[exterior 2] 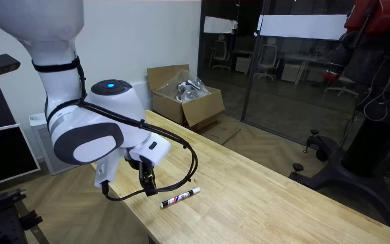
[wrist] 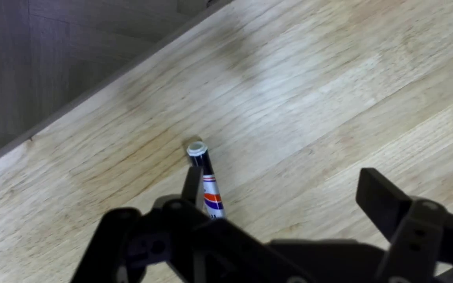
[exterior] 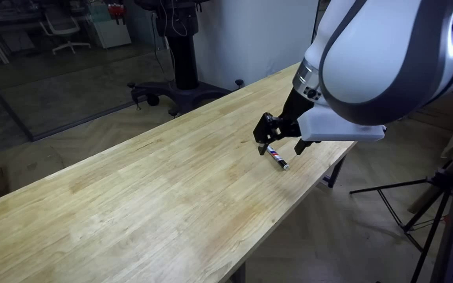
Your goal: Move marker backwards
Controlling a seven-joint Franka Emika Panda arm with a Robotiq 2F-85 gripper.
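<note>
Cardboard box [exterior 2: 168, 107] holds a plastic bag [exterior 2: 190, 93]; fingers [wrist: 382, 198] stand apart near the marker [exterior 2: 180, 197].

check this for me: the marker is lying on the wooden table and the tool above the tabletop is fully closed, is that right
Not quite: the tool above the tabletop is open, not fully closed. The wrist view shows its two fingers standing well apart. The marker is indeed lying on the wooden table.
</note>
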